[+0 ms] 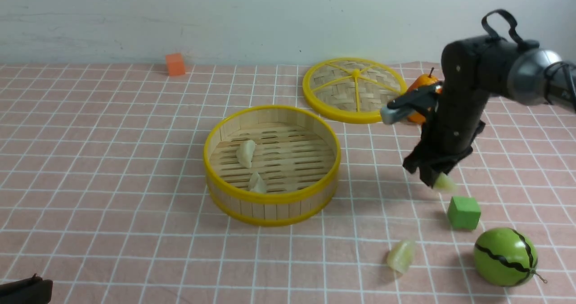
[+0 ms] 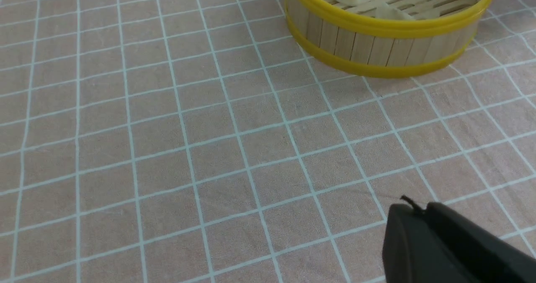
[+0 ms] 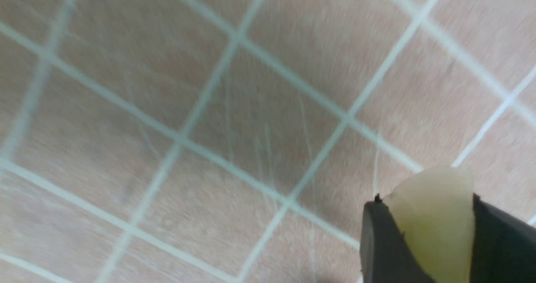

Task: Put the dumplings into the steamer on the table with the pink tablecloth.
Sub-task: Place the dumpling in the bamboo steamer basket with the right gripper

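Note:
The steamer stands mid-table on the pink tablecloth, holding two pale dumplings. My right gripper hangs just above the cloth to the steamer's right, shut on a third dumpling that pokes out past the black fingers. A fourth dumpling lies loose on the cloth nearer the front. My left gripper hangs well above the table at the front left, shut and empty; the steamer shows ahead of it in the left wrist view.
A green cube and a toy watermelon sit right beside the held dumpling. The flat woven lid lies behind the steamer, an orange fruit behind my right arm, and an orange cube by the far wall.

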Robot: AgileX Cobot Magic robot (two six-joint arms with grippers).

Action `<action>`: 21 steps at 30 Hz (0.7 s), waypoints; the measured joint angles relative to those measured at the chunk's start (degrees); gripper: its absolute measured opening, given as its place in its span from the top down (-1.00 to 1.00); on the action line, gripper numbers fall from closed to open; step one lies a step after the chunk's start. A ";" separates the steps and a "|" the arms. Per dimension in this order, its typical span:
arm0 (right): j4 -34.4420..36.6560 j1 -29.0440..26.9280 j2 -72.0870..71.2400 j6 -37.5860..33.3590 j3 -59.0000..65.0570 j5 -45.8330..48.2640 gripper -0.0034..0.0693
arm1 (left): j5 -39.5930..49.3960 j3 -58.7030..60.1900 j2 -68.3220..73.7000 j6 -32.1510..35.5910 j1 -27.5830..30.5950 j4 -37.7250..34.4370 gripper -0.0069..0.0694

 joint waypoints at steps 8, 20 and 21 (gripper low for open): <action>21.11 6.72 1.98 -7.27 -11.90 -11.90 0.24 | -1.50 0.00 0.00 0.00 0.00 1.00 0.72; 28.31 10.10 13.07 -6.80 -12.04 -26.67 -0.07 | -1.61 0.07 0.00 0.00 0.00 1.06 0.72; 28.36 10.10 12.68 -5.78 -12.04 -25.98 -0.25 | -1.61 0.07 0.00 0.00 0.00 1.06 0.72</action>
